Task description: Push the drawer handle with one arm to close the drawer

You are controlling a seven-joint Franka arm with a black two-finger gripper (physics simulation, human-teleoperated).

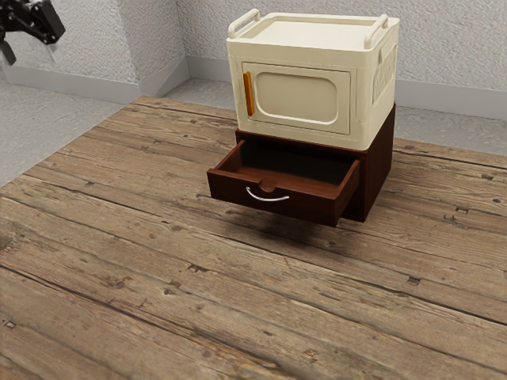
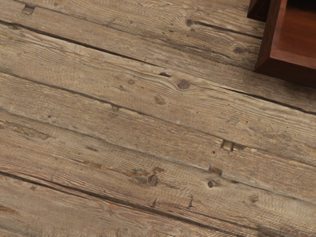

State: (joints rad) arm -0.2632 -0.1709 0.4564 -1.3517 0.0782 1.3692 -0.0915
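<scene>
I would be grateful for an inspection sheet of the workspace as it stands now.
Surface: wooden planks, with knots and dark seams.
Job's things: drawer pulled out of its dark brown unit; curved silvery handle on its front.
Clutter: cream cabinet on top of the unit, door shut, orange handle.
Gripper: the gripper is open, at the exterior view's upper left, away from the drawer.
Cables: nothing seen.
Surroundings: textured pale walls, grey floor.

A cream box (orange handle on its shut door) sits above the plank table, before pale walls.
</scene>
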